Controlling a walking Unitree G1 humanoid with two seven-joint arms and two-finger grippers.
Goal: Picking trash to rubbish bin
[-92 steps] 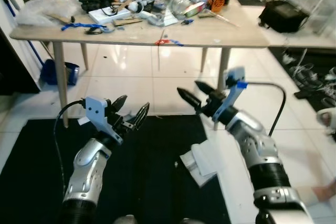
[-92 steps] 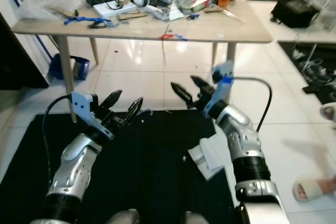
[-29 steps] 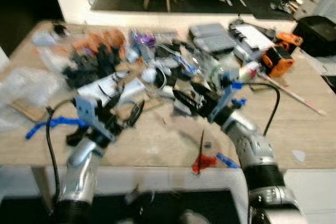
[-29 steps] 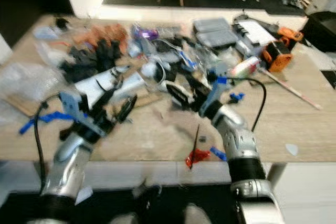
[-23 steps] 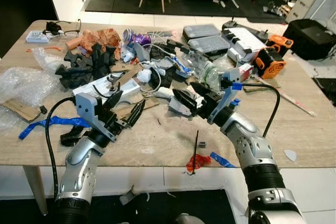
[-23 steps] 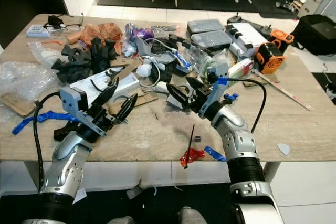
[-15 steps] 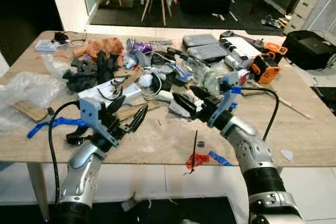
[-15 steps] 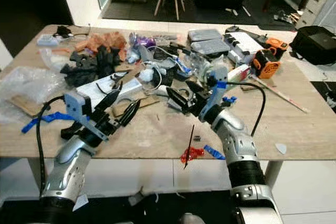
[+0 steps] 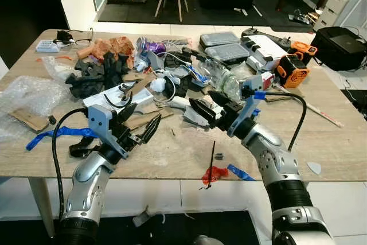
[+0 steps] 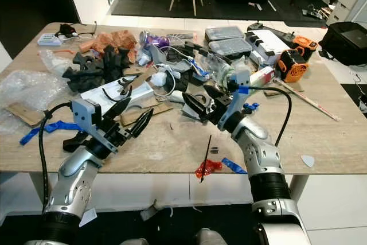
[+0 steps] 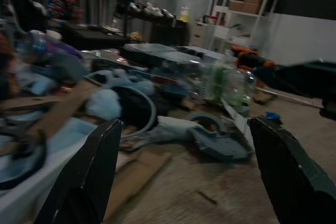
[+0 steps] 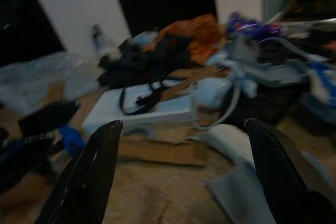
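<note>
Trash litters a wooden table (image 9: 321, 142): a red wrapper (image 9: 213, 174), a blue strip (image 9: 239, 172) and a black cable tie (image 9: 211, 162) near the front edge. Further back lie a clear plastic bottle (image 9: 232, 81), a cardboard strip (image 9: 146, 120) and a grey-white scrap (image 9: 195, 117). My left gripper (image 9: 147, 111) hovers open over the cardboard strip (image 11: 136, 171). My right gripper (image 9: 200, 98) hovers open well above the grey-white scrap, nothing between its fingers. The right wrist view looks across a white box (image 12: 142, 108) and black foam pieces (image 12: 152, 59).
Bubble wrap (image 9: 28, 93), a blue ribbon (image 9: 54, 134) and black foam (image 9: 94, 76) fill the table's left. An orange tool (image 9: 289, 73), clear cases (image 9: 226, 44) and cables sit at the back right. A black bag (image 9: 338, 41) lies on the floor beyond.
Three seconds ago I was looking at the floor and a black mat with the table further off; now both grippers hover over the tabletop. They stay open, still moving in the last half second.
</note>
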